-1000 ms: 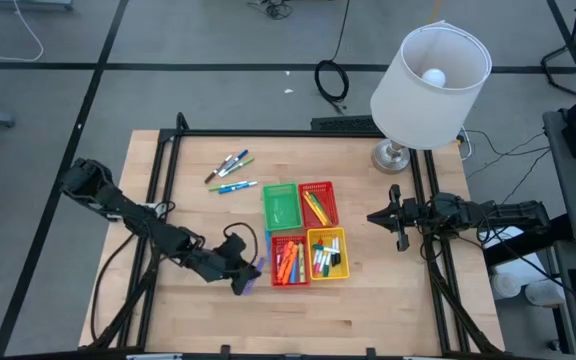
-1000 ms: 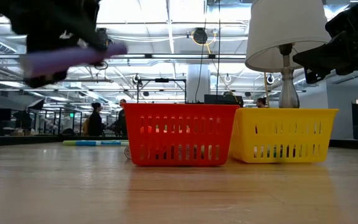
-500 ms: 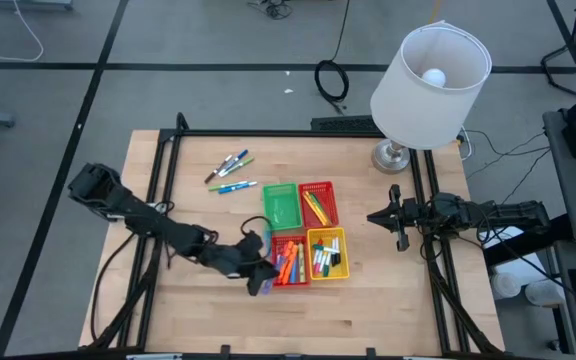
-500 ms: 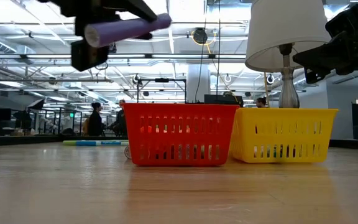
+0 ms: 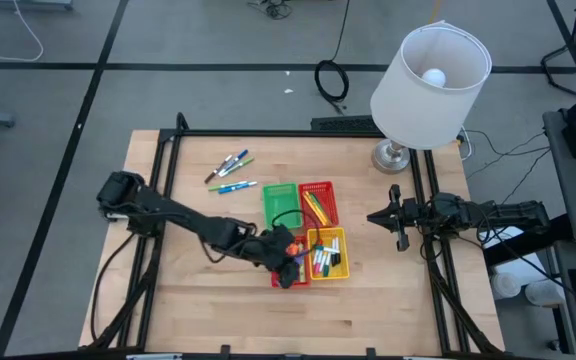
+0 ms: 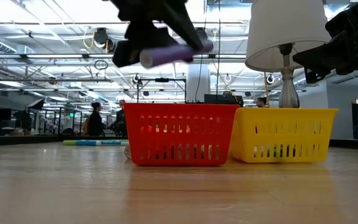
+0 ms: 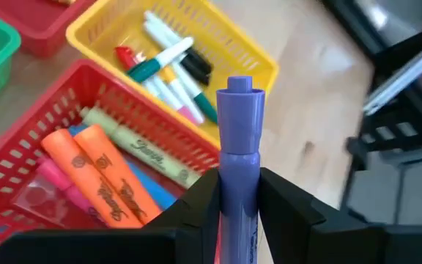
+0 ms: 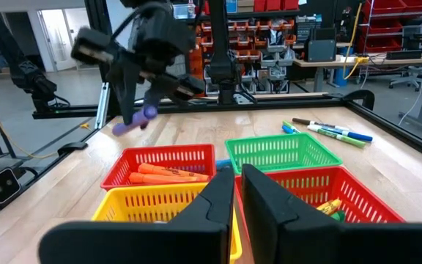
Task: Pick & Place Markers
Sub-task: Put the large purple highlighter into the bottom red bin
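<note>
Left tool (image 7: 234, 192) clamped on purple marker (image 7: 239, 139), held level right above the near red basket (image 7: 20, 187) with its cap toward the yellow basket (image 7: 251, 62); right tool (image 5: 399, 232) shut, well beyond.

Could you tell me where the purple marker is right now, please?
The left gripper holds the purple marker in the air above the near red basket, beside the yellow basket.

Only legible text from my wrist cam: script brand "Sharpie" along the barrel of a pale yellow-green highlighter (image 7: 149, 150) in the red basket (image 7: 20, 183). Orange highlighter (image 7: 108, 187) next to it has dark print, too blurred to read. Nothing else readable in other views.
</note>
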Controlling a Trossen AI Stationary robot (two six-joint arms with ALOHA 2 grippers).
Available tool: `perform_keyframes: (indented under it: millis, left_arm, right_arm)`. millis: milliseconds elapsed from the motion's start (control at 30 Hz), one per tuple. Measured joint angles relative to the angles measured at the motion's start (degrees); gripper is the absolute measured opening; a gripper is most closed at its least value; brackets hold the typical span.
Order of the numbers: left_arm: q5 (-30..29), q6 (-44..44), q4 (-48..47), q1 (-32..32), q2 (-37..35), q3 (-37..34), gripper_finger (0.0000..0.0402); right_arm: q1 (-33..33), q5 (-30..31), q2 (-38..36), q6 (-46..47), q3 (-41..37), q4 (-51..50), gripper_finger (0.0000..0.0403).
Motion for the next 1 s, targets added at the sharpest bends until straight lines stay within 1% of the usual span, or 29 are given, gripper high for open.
perform_keyframes:
  millis: [100, 233, 467, 700, 1000]
  left_arm:
    - [1.42, 0.38, -2.65, 1.21, 3.28, 2.95, 0.0092]
    - [2.77, 0.13, -3.19, 2.78, 5.9, 4.14, 0.0092]
    - [2.76, -2.97, -5.58, 4.2, 7.21, 4.13, 0.0092]
    - [-0.62, -5.55, -8.96, 4.14, 7.24, 4.13, 0.0092]
    - [-2.46, -5.68, -8.03, 3.6, 7.24, 3.32, 0.0092]
  right_arm:
    - [0.0, 0.0, 0.0, -0.01, 0.02, 0.0, 0.0018]
    - [0.02, 0.0, 0.0, -0.02, 0.01, 0.0, 0.0018]
    - [0.0, 0.02, 0.02, -0.01, 0.02, 0.04, 0.0018]
    - [0.0, 0.0, 0.0, -0.02, 0.01, 0.04, 0.0018]
    - [0.01, 0.0, 0.0, -0.01, 0.01, 0.04, 0.0018]
